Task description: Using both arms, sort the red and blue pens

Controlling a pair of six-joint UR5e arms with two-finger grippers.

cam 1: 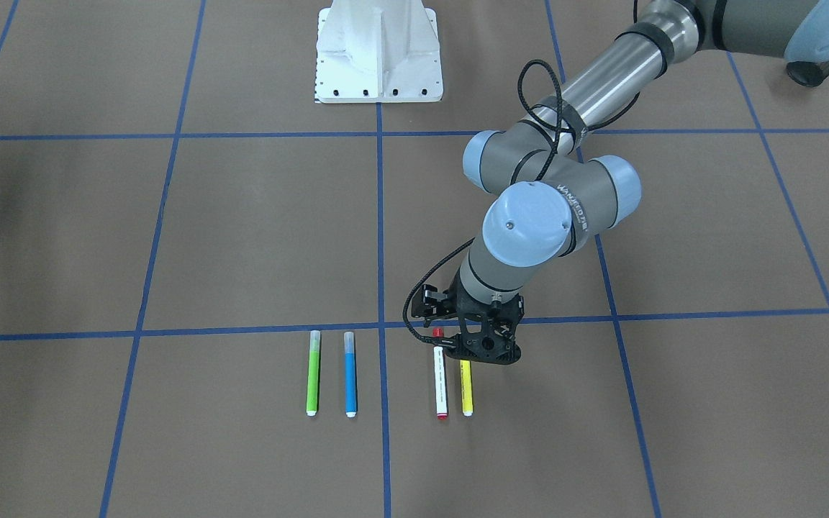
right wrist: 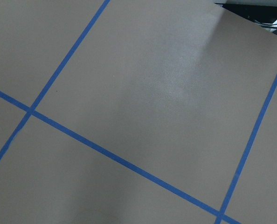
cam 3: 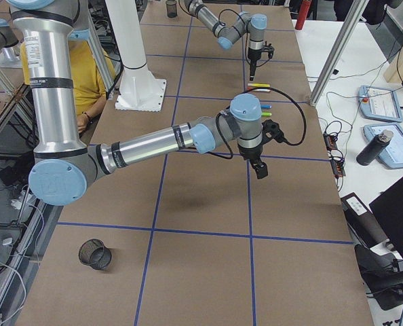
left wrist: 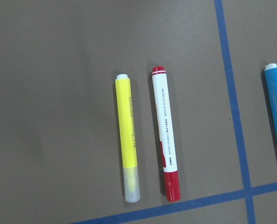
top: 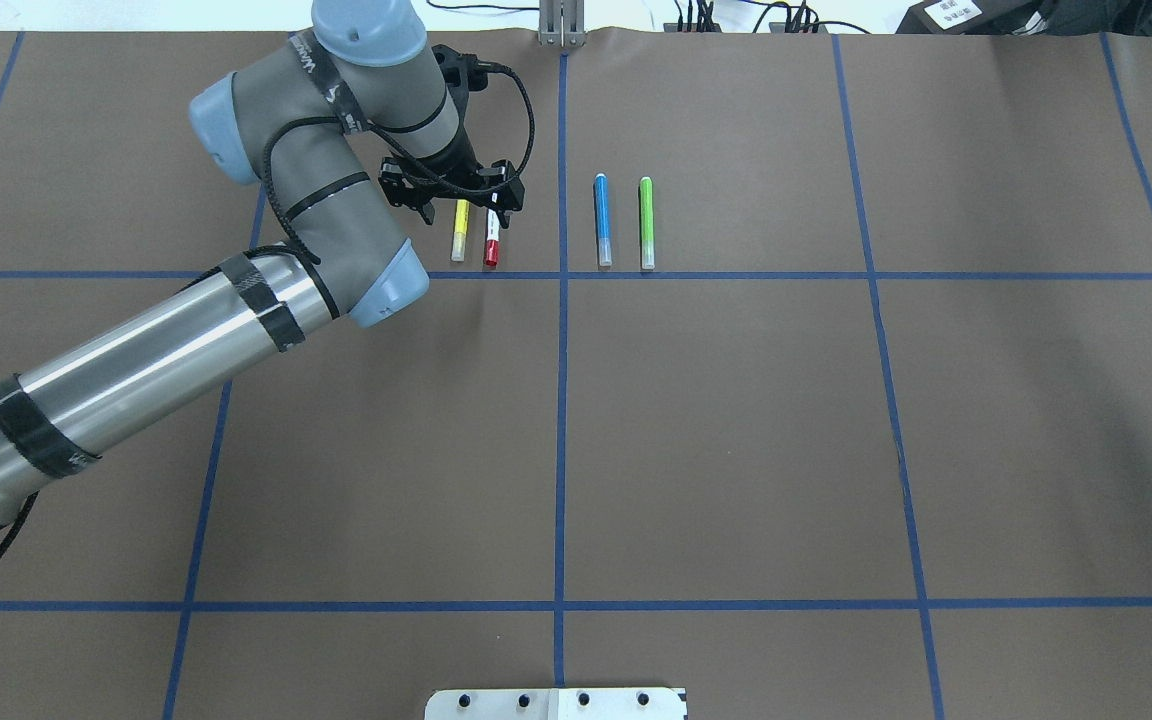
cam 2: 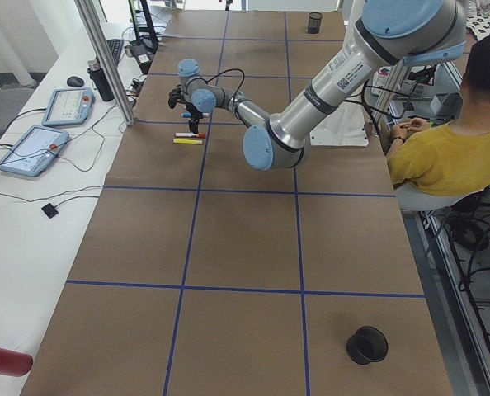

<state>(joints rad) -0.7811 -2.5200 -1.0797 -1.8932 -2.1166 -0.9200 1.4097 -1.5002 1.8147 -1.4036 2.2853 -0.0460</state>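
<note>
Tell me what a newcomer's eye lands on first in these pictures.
First comes the big silver left arm stretched across the brown table, with its open left gripper poised above the red pen and the yellow pen, which lie side by side. Next are the blue pen and the green pen, lying parallel just across the blue tape line in the same neat row.

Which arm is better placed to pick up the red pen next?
Left. The left gripper hovers right over the red pen and the yellow pen, jaws open. The right gripper hangs over bare table, away from the pens.
</note>
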